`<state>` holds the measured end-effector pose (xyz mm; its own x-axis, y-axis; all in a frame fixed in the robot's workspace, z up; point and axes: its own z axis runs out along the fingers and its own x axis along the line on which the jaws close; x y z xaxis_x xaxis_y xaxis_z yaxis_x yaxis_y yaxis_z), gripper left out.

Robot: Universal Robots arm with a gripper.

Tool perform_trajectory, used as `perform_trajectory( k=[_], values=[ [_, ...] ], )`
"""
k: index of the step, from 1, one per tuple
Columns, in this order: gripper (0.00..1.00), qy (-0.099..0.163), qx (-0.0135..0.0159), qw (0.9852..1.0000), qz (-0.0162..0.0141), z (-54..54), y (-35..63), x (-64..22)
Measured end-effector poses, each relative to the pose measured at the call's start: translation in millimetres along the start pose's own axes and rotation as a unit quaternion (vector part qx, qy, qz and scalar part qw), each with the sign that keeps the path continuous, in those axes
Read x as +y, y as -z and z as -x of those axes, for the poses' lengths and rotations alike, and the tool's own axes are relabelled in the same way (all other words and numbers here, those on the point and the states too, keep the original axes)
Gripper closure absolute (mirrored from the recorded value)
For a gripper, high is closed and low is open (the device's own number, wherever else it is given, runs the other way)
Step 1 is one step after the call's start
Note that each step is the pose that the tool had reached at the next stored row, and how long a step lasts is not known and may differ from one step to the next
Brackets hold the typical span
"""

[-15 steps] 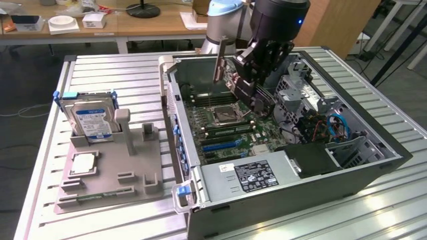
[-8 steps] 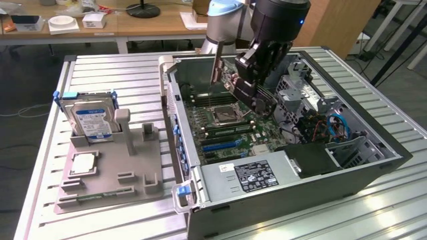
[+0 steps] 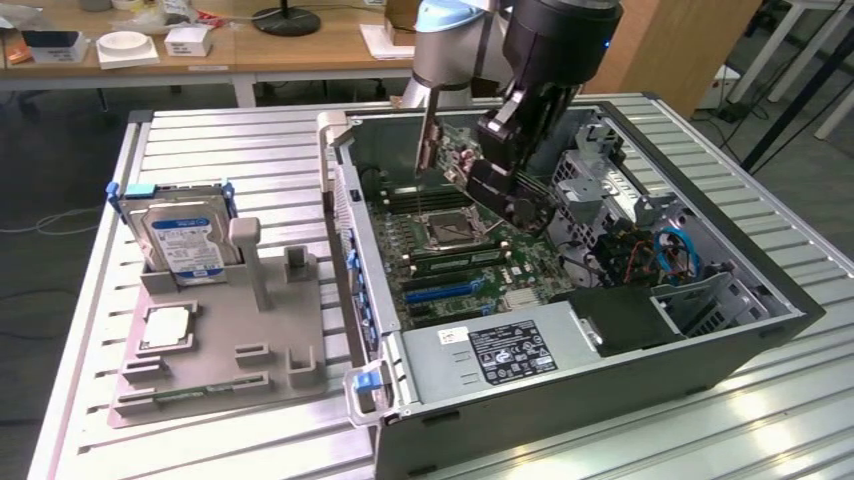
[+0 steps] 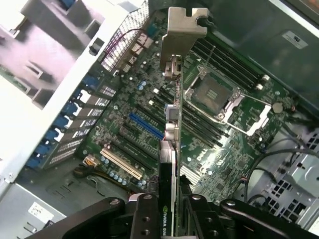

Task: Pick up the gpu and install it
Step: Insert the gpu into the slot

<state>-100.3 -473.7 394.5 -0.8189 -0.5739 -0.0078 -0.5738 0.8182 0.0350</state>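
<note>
Slatted aluminium bench [image 3: 240, 150] carried an open dark-grey computer case [image 3: 721, 340] lying on its side; wooden desks behind it were cut off by the frame edge. In the exterior view the black robot arm [image 3: 561, 50] ran out of the frame and covered the far part of the green motherboard [image 3: 447, 250]. The gripper [image 3: 505, 195] read as a dark mass, its fingers hard to separate from the card. The gpu [image 3: 454, 165], a thin, flat, dark expansion card, appeared there with its green board face and metal bracket showing beside the gripper, above the motherboard.

In the wrist view the gpu [image 4: 174, 149] was seen edge-on, so its faces were hidden. Its silver metal bracket [image 4: 182, 30] stood at the far end, and a printed NVIDIA mark near the gripper ran off the frame edge. Whether the card's connector edge touched the motherboard or any slot could not be told.

The gripper [image 4: 172, 206] was partly closed, its black fingers [image 4: 144, 214] pressed against either face of the gpu and pinching it. The card hung over the expansion slots, beside the blue slot [image 4: 145, 125] and near the silver processor socket [image 4: 219, 97].

On the exterior view's left, a grey moulded holder [image 3: 200, 370] stood on the bench with a boxy hard drive with a blue-white label [image 3: 180, 240] upright in it.
</note>
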Motion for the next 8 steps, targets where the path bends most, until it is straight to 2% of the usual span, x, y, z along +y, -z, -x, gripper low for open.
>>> perform_trajectory(
  k=[4,8],
  values=[
    [0.74,0.029,0.0010,0.9996,0.0002,0.7,-0.5,-0.5],
    [0.74,0.059,0.0021,0.9983,0.0004,1.5,-1.1,-1.1]
  ],
)
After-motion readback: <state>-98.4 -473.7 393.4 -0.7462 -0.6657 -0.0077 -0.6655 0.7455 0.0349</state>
